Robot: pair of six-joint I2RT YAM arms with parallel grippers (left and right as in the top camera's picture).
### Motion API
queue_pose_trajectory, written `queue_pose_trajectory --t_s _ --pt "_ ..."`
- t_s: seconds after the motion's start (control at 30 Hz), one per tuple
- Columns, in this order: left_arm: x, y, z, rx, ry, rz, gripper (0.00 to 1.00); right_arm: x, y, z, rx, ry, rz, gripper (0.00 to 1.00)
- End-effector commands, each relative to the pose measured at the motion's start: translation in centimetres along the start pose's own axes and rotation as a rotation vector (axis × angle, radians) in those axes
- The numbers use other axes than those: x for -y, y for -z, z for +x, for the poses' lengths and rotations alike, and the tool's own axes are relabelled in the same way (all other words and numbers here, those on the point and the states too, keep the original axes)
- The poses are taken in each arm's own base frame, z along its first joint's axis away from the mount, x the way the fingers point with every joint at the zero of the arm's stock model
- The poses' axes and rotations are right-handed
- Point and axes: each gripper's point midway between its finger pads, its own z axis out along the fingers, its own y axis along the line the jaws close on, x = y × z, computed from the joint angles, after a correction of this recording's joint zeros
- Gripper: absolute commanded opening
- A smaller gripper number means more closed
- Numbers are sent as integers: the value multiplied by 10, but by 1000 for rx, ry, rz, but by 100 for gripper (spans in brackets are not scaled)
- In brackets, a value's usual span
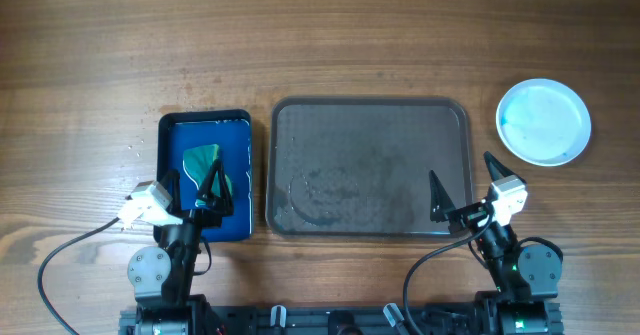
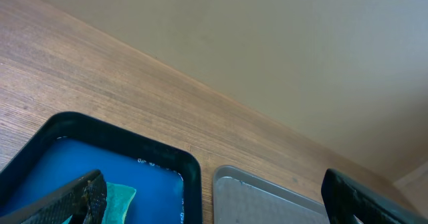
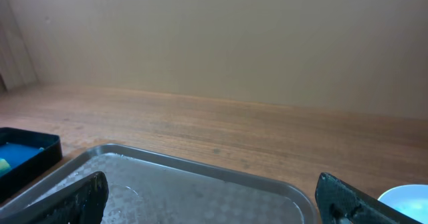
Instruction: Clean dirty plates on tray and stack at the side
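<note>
Hovering with jaws spread wide, the left tool [image 1: 195, 187] hangs over the small blue tray [image 1: 205, 116] just left of the tray [image 1: 370, 155], with a green sponge [image 1: 203, 160] lying in blue liquid below it. The right tool [image 1: 468, 183], also wide and gripping nothing, straddles the tray's right rim near its front corner. A blue-tinted white plate [image 1: 543, 122] sits on the table [image 1: 100, 55] off the tray's far right corner; can't tell whether others lie beneath.

Small tray [image 1: 205, 116]: dark-rimmed, blue inside, on the table.
Sponge [image 1: 201, 159]: green, lying in it.
Table [image 1: 320, 35]: brown wood.
</note>
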Motion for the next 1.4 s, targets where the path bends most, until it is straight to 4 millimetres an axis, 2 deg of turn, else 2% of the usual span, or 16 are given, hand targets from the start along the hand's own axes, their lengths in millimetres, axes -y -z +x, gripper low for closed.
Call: queue_pose_trajectory --t_s 0.0,0.6,0.73,0.97,1.03,1.13,1.23,1.37 --pt "2 0 2 -9 2 15 100 -3 1 -3 13 25 -11 100" --pt "2 0 2 -9 2 15 100 -2 1 -3 13 29 -11 100" --pt "-4 0 0 6 -21 -20 100 -2 1 -3 13 29 -11 100" --pt "-4 0 0 -2 -505 -22 100 -2 1 -3 13 29 -11 100" --pt "-5 0 1 -6 -585 -23 100 -2 1 -3 13 29 -11 100" --pt "-6 -1 3 -19 -655 -26 100 -2 1 -3 13 29 -11 100" --pt "-9 -2 6 -35 -653 -34 100 -2 1 -3 13 29 -11 100" --pt "-23 -2 5 -48 -649 -111 100 -2 1 -3 13 28 -11 100"
